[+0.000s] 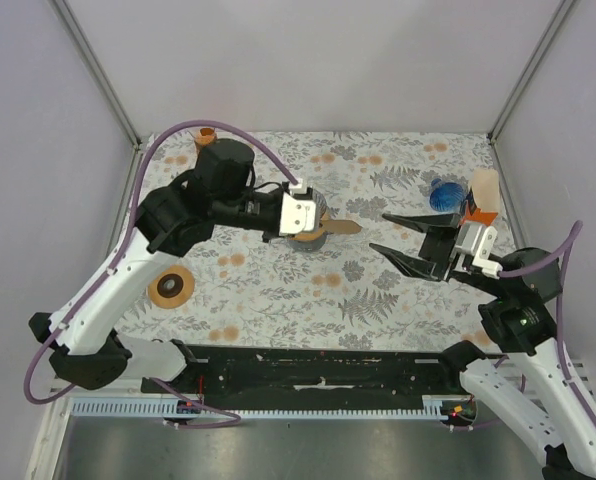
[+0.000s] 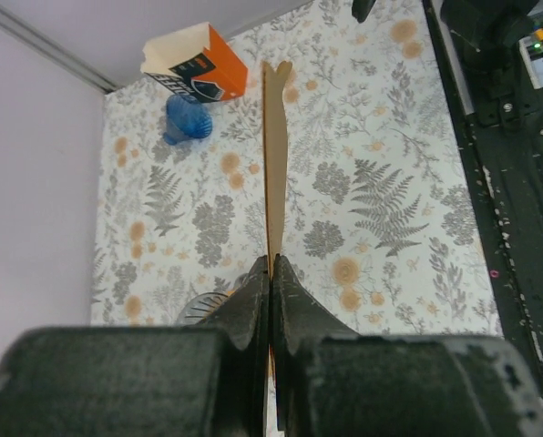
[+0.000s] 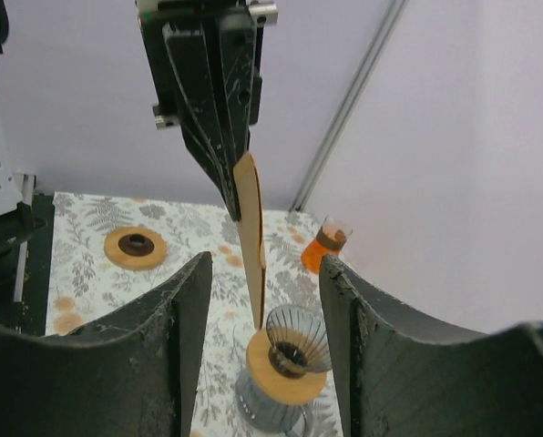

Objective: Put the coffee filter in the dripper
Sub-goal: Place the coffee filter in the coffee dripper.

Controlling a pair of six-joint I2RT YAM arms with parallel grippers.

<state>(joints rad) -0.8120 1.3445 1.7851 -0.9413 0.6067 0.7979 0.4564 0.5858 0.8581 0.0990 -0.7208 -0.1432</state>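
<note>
White shells, black joints on left arm [image 1: 118,280], right arm [image 1: 526,395]. Black tapered fingers on left claw [image 1: 323,227], right claw [image 1: 381,233]; white mount blocks behind. Purple cables [image 1: 143,170] loop along both.

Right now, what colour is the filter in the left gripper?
Plain tan brown. The filter shows best in the right wrist view.

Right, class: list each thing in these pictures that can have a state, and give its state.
left gripper, shut on the coffee filter
right gripper, open, holding nothing
coffee filter, folded flat, held off the table
dripper, empty, no filter in it
carton, top open
</note>
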